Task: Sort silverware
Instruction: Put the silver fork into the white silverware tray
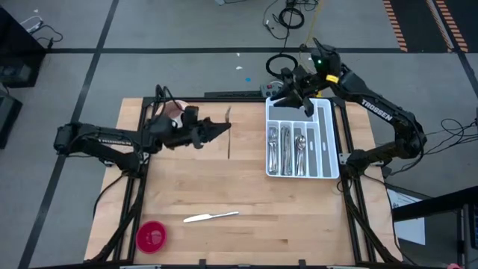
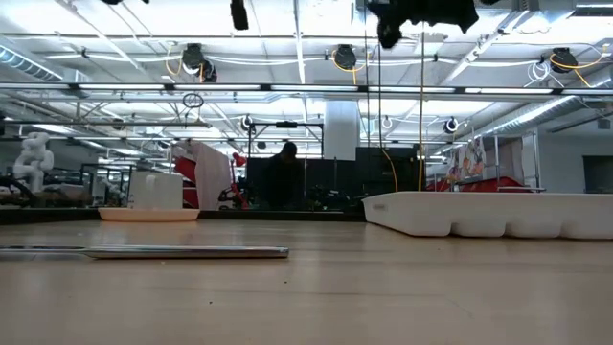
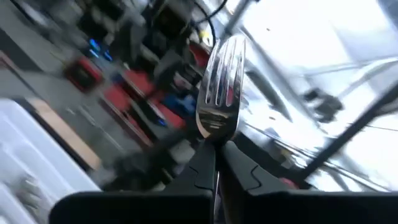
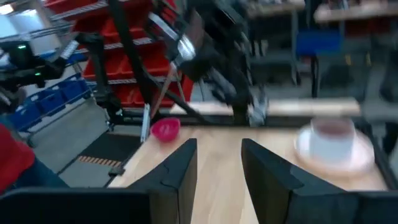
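Clearly we see the left gripper (image 3: 216, 163) pinching a fork (image 3: 219, 93) by its handle, its fingers pressed tight on the metal and the tines pointing out ahead of them. From above, that gripper (image 1: 220, 131) hangs over the desk (image 1: 246, 198), with a thin piece of cutlery (image 1: 228, 133) just past its tip; we cannot tell from there whether that piece is the held fork or lies on the wood. Behind the gripper, by the arm's wrist, stands the cup (image 1: 173, 112) on its saucer.

Well apart from it, toward the right arm, lies the white tray (image 1: 326, 142), and several pieces of silverware (image 1: 287, 149) sit in its long compartments. The right gripper (image 1: 299, 93) hovers over the tray's far end; its fingers (image 4: 177, 171) stand partly spread with nothing between them.

On the near side of the left gripper, a knife (image 1: 210, 217) lies flat on the desk, alone, and farther toward the near left corner sits a red dish (image 1: 151, 236). The low view shows the same knife (image 2: 182, 252) lying level on the wood, with the tray (image 2: 498, 213) beyond it.
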